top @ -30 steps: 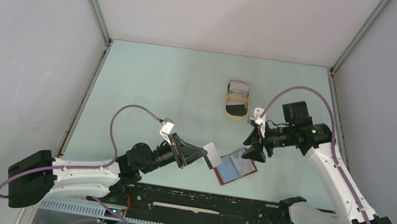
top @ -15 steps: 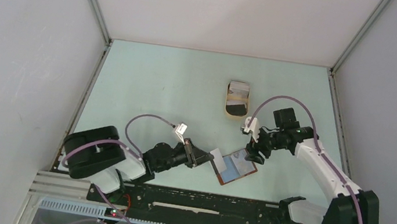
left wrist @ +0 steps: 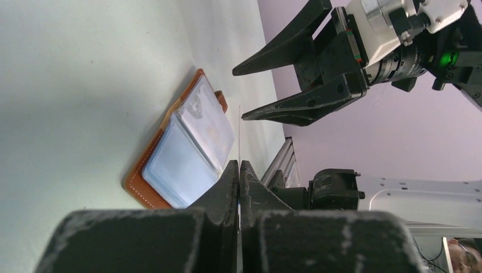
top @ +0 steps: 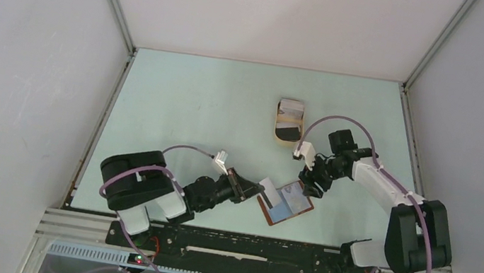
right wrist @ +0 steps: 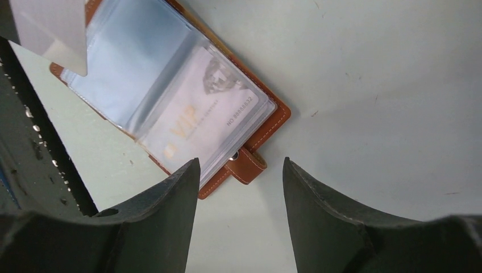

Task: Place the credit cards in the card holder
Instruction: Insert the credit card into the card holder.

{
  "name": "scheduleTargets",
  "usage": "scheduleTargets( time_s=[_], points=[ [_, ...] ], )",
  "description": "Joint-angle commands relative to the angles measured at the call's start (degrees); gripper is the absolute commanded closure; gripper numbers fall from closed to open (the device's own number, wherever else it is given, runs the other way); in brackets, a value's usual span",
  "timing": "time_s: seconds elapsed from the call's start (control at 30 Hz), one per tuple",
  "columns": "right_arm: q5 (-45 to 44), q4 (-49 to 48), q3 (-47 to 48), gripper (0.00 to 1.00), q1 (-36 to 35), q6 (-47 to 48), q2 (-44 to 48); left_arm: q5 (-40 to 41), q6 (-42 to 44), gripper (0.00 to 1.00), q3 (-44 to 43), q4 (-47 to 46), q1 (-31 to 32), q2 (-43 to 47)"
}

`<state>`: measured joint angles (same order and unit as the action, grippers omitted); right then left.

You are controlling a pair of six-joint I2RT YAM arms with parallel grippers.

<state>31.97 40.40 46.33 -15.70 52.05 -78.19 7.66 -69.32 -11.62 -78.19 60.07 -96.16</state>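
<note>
My left claw [left wrist: 239, 166] is clenched on a white card [right wrist: 54, 31], cut off at upper left; right claw [right wrist: 240, 165] gapes, touching nothing, above the card holder [right wrist: 170, 96]

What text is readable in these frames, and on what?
"VIP": on the sleeved card inside the open card holder.
"NO 88888832": along that card's edge, last digits uncertain.
Small line under "VIP": too blurred to read.
Held card: no print visible on the side shown.
Top and left wrist views: nothing legible.
</note>
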Motion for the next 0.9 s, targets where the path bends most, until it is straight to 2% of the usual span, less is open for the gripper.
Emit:
scheduleTargets(
  time_s=[0.0, 0.43, 0.87],
  points=[
    [-2.33, -1.56, 2.39, 0.37, 0.41, -1.63, -2.19, 3.25, -1.53, 1.0, -2.66, -2.75, 1.53, -2.23],
    [0.75, 4.81, 7.26, 0.37, 1.61, -1.93, -11.87, 4.36, -2.88, 1.0, -4.67, -3.26, 2.77, -6.38],
    [2.74, 9.96, 8.86, 0.5, -0.38, -0.42, -16.18, 4.29, -3.63, 1.0, -5.35, -3.48, 3.12, -8.13]
  ],
)
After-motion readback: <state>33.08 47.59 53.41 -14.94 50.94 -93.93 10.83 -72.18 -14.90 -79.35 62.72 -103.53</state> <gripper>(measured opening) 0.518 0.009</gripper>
